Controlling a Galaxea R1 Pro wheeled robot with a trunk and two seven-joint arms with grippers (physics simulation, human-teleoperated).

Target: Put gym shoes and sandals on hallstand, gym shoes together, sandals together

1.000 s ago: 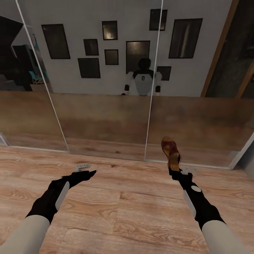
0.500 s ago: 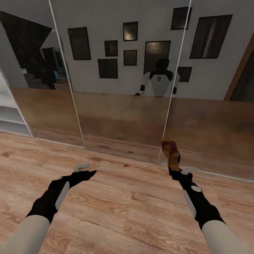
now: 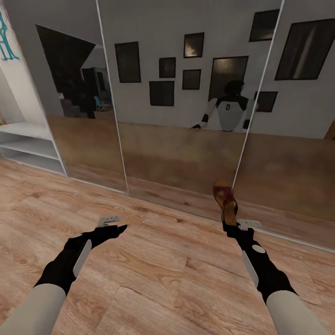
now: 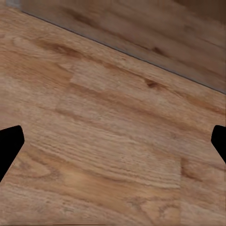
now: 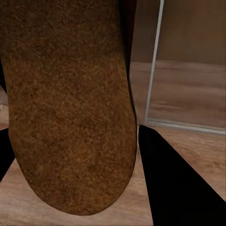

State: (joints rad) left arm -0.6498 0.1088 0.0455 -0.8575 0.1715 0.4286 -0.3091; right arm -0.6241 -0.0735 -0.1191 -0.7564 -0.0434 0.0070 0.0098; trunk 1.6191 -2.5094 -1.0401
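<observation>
Head view: mirrored wardrobe doors (image 3: 177,139) straight ahead, shoe rack (image 3: 28,144) shelves at far left, plank floor (image 3: 163,270) below. Right gripper (image 3: 229,224) clamped on sandal (image 3: 225,199), held above floor, long axis pointing away toward the mirrors. Left gripper (image 3: 111,226) spread, holding nothing.

Left wrist view: fingertips (image 4: 9,143) wide apart over floor (image 4: 113,141).

Right wrist view: sandal (image 5: 66,103) sole close up between the jaws.

Soft, even, shadowless light on the light-brown wood-plank floor (image 3: 163,274); tall mirrored wardrobe doors (image 3: 181,153) reflect hazily; close brown sandal sole (image 5: 70,103) grainy, blurred.
</observation>
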